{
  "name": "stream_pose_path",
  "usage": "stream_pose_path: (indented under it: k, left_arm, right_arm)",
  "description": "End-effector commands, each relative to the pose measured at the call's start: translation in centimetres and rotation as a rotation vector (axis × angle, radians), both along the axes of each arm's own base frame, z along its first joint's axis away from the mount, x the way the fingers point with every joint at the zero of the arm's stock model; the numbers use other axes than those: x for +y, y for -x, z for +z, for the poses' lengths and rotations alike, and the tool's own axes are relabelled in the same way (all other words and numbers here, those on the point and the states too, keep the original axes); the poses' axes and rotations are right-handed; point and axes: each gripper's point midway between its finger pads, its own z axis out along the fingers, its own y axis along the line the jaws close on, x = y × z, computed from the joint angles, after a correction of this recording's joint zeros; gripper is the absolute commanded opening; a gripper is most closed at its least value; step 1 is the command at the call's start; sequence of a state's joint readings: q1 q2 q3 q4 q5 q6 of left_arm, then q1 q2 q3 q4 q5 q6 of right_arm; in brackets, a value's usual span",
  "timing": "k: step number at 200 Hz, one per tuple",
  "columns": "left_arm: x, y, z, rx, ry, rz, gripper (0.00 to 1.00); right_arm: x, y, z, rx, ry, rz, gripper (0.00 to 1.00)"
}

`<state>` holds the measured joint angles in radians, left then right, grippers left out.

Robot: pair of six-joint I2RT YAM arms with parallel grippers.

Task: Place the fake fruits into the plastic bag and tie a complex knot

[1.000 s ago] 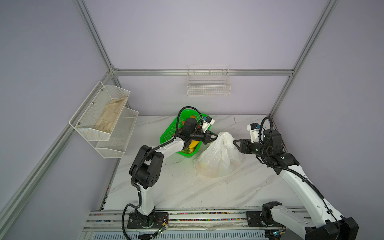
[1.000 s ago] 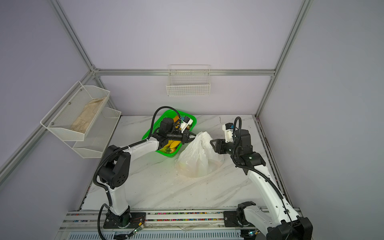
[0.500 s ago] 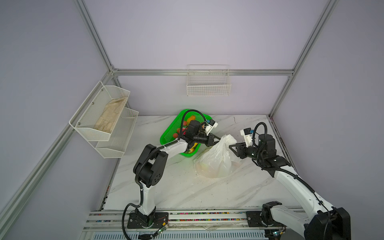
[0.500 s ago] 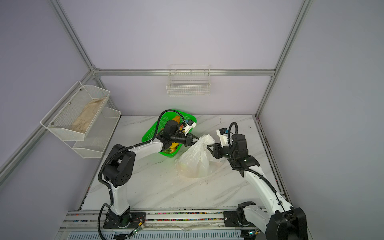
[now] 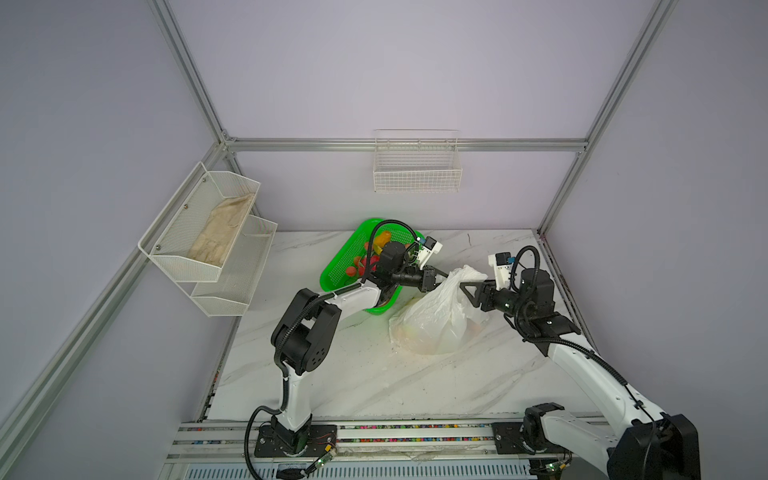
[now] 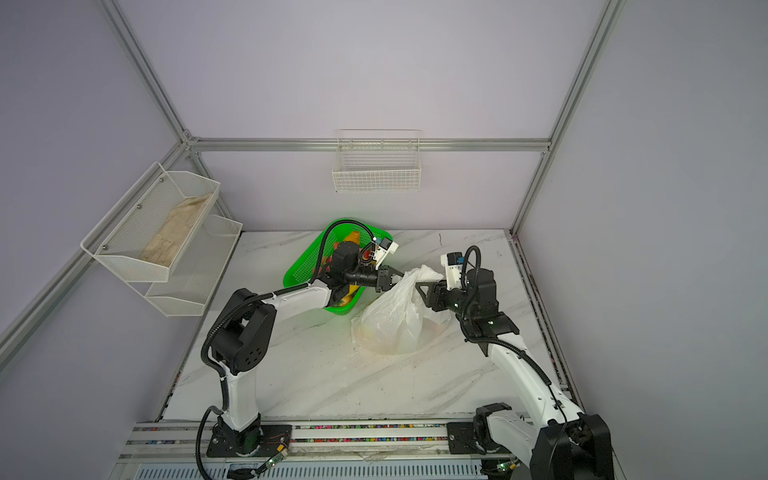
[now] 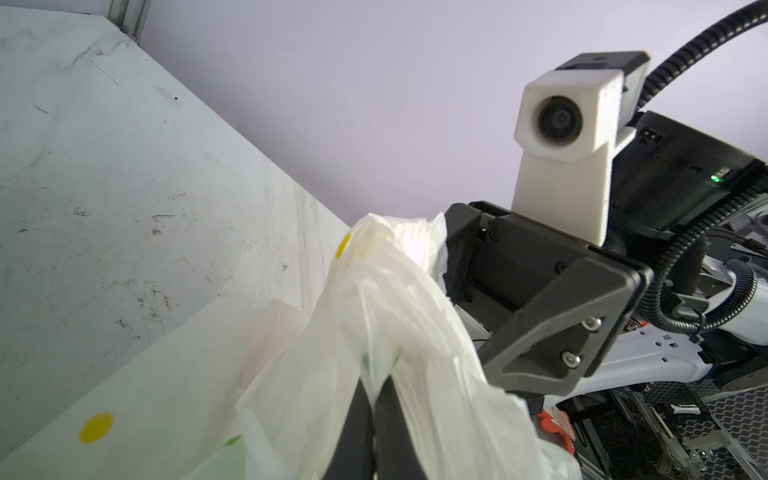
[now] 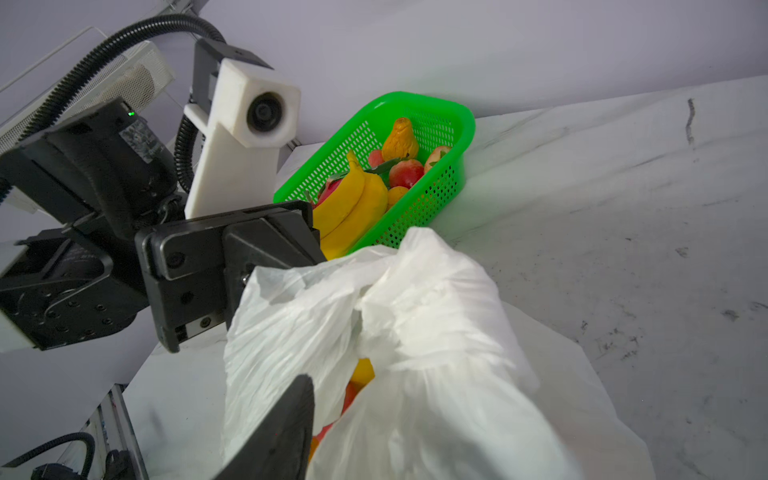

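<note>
The plastic bag [image 5: 436,320] [image 6: 395,320] stands on the marble table, drawn up to a bunched top [image 8: 390,299]; a knot does not show. My left gripper [image 5: 441,276] [image 7: 380,374] is shut on a fold of the bag near that top. From the other side, my right gripper [image 5: 463,286] [image 6: 419,286] is open at the bag's top; one finger [image 8: 282,428] shows and plastic hides the other. Fake fruits show red and yellow through a gap in the bag [image 8: 361,374]. More fake fruits [image 8: 353,199] lie in the green basket [image 8: 457,166] behind my left arm.
The green basket [image 5: 345,266] sits at the back of the table, left of the bag. A two-tier wire shelf holding a beige cloth [image 5: 220,232] hangs on the left wall, and a white wire basket [image 5: 417,166] hangs on the back wall. The arms' rail [image 5: 374,436] runs along the front.
My left gripper has moved slightly right at the bag's top. My right gripper has barely moved, up against the bag's top from the other side.
</note>
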<state>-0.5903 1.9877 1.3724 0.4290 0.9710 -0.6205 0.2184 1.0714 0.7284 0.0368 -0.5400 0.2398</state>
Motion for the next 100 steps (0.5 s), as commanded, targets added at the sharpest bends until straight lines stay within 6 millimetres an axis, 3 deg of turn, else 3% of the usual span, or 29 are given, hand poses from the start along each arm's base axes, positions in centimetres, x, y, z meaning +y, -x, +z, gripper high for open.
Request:
stream_pose_path:
  k: [1,31,70,100]
  left_arm:
    - [-0.3,0.6,0.2,-0.008,0.027,-0.027,0.0]
    - [-0.3,0.3,-0.6,-0.008,0.004,-0.012,0.0]
    - [-0.3,0.2,-0.8,-0.02,-0.015,-0.005,0.0]
    - [-0.2,0.1,-1.0,-0.023,-0.029,0.001,0.0]
  right_arm:
    - [-0.8,0.1,0.9,0.015,-0.019,-0.057,0.62]
    - [-2.4,0.3,1.0,0.062,0.012,-0.148,0.75]
    - [-4.6,0.5,1.2,0.143,0.056,-0.279,0.78]
    - [-5.1,1.8,1.5,0.209,0.062,-0.301,0.78]
